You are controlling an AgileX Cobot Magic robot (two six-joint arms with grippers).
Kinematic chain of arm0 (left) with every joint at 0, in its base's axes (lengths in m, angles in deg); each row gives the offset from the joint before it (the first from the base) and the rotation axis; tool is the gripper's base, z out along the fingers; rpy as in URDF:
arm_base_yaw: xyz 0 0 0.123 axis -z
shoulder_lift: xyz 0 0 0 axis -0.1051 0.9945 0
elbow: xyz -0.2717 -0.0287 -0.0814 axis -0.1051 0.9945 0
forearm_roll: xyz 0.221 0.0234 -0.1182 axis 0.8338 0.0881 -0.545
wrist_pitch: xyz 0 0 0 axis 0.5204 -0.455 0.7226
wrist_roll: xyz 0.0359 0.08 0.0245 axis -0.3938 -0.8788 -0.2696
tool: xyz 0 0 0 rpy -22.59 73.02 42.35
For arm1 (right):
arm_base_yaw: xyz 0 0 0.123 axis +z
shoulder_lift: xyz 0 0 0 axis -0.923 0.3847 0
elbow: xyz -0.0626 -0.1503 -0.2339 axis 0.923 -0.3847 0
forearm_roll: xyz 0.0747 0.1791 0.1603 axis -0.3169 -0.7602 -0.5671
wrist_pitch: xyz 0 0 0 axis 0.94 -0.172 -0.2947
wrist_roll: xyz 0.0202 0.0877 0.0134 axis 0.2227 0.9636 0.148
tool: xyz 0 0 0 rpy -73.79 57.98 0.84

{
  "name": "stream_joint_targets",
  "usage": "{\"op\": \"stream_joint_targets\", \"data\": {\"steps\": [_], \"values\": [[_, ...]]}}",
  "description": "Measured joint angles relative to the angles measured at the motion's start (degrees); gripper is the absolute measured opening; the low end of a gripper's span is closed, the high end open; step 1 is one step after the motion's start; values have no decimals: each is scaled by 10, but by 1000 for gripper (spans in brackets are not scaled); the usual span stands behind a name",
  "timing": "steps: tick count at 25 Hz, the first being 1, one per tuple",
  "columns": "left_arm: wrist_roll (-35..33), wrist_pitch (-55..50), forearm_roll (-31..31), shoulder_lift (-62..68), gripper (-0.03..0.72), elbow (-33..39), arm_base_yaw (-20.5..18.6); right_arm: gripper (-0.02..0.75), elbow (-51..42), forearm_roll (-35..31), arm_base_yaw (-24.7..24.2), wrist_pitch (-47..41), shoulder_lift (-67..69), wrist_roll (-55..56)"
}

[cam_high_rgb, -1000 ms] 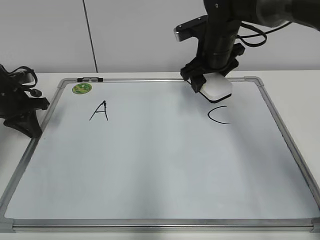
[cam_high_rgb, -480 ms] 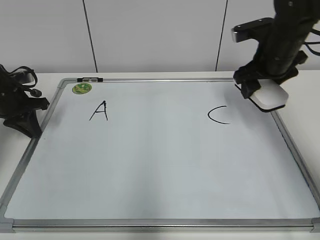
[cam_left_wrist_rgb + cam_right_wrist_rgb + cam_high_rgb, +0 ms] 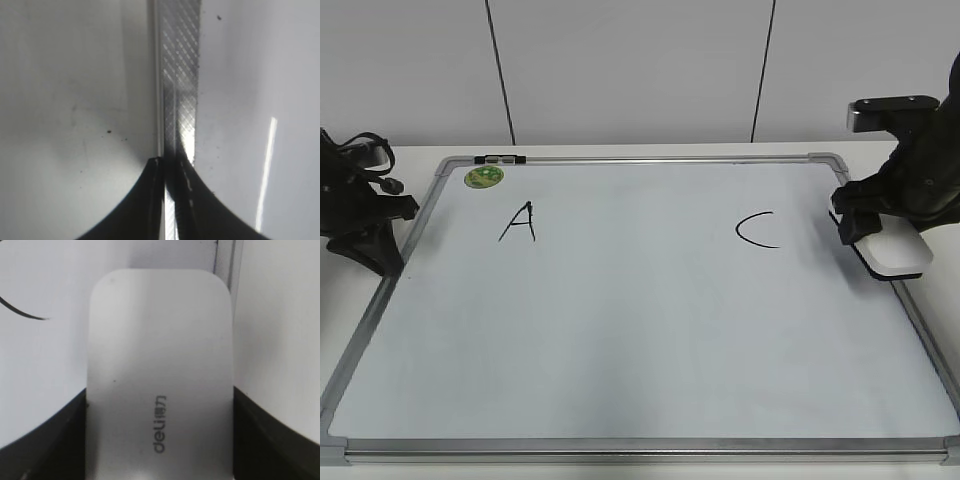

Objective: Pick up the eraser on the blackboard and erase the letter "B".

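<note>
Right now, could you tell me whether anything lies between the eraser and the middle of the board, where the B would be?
One drawn letter does. The right end effector holds the eraser over the board's right edge; only the letter C lies on that stretch. No B shows between A and C.

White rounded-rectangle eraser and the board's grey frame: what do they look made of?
White rounded-rectangle eraser: likely smooth moulded plastic, satin finish, judging by the even surface, soft corners and grey print on top. Grey frame of the board: looks like metal, probably aluminium, with a fine crosshatch texture and bright reflections.
</note>
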Motion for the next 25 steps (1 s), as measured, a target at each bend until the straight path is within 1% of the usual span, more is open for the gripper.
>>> {"op": "stream_joint_targets", "data": {"steps": [14, 18, 25], "values": [[0, 0, 0, 0, 44, 0, 0, 536, -1, -3, 0, 82, 56, 27], [0, 0, 0, 0, 45, 0, 0, 536, -1, -3, 0, 90, 57, 31], [0, 0, 0, 0, 46, 0, 0, 538, -1, 28, 0, 89, 59, 77]]}}
